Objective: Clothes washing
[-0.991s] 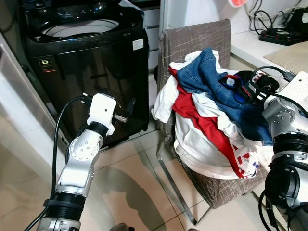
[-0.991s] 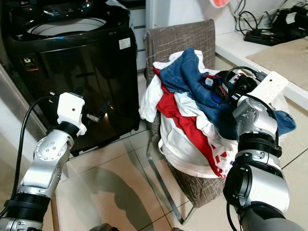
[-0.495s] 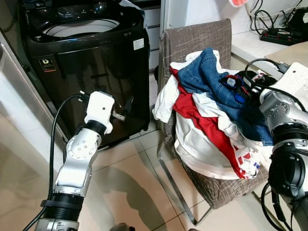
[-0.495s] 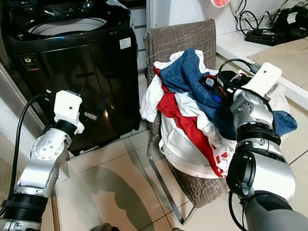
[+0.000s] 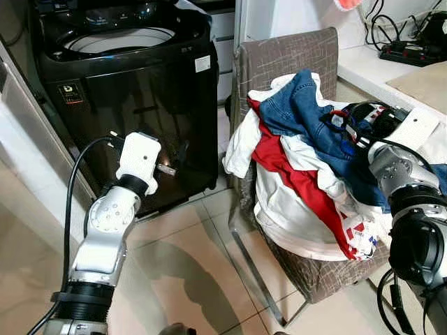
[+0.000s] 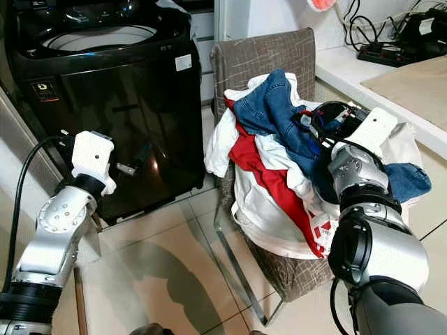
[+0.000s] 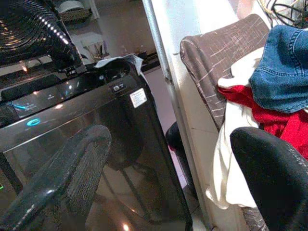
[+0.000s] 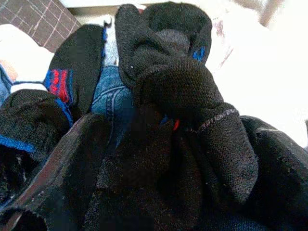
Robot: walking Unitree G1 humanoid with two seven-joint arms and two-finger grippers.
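Clothes (image 5: 307,174) — white, red and denim — lie heaped on a grey chair (image 5: 286,59) beside the black washing machine (image 5: 126,84). Nearest, the right gripper (image 8: 159,159) has its fingers open around a black sock (image 8: 168,72) atop the pile. The left gripper (image 7: 163,178) hangs spread wide before the machine's front.
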